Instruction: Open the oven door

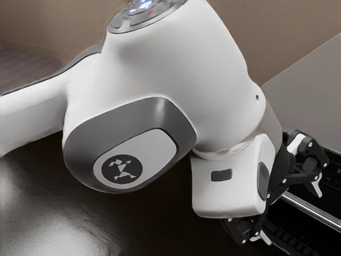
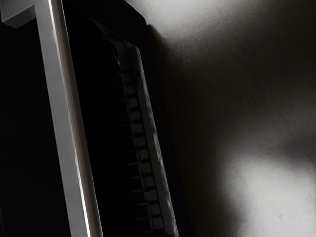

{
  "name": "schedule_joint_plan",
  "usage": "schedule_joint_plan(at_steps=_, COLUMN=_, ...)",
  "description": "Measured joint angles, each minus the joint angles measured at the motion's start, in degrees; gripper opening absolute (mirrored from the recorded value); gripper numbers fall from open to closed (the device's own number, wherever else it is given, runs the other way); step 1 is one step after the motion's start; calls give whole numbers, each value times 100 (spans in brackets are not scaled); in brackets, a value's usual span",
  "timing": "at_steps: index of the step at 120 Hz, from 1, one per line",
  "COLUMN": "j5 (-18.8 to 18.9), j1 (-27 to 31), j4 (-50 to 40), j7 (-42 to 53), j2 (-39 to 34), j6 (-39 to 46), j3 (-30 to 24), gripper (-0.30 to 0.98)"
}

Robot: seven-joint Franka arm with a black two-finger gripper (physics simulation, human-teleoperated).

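The black gripper (image 1: 290, 214) is at the exterior view's lower right, its two fingers spread wide apart with no contact on both sides of anything. A long metallic oven handle (image 1: 318, 211) runs over the dark oven front there, close to the gripper and seemingly between the spread fingertips in that view; its depth from them is unclear. In the wrist view the same handle (image 2: 61, 118) is a grey bar with an end bracket, in front of the black oven (image 2: 24, 128). A row of slots (image 2: 140, 153) lies beside the bar. Whether the door stands ajar cannot be told.
A grey surface (image 1: 306, 88) rises behind the gripper, above the black control strip (image 1: 333, 168) at the exterior view's right. The shiny dark surface (image 1: 58, 213) stretches below the arm. A brown wall (image 1: 282, 32) stands behind.
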Motion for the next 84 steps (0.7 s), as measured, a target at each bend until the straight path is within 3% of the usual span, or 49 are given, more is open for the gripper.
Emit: schedule_joint_plan(at_steps=84, j5=125, j1=-13, j4=-394, j7=-196, j2=242, j6=675, j3=1, gripper=69)
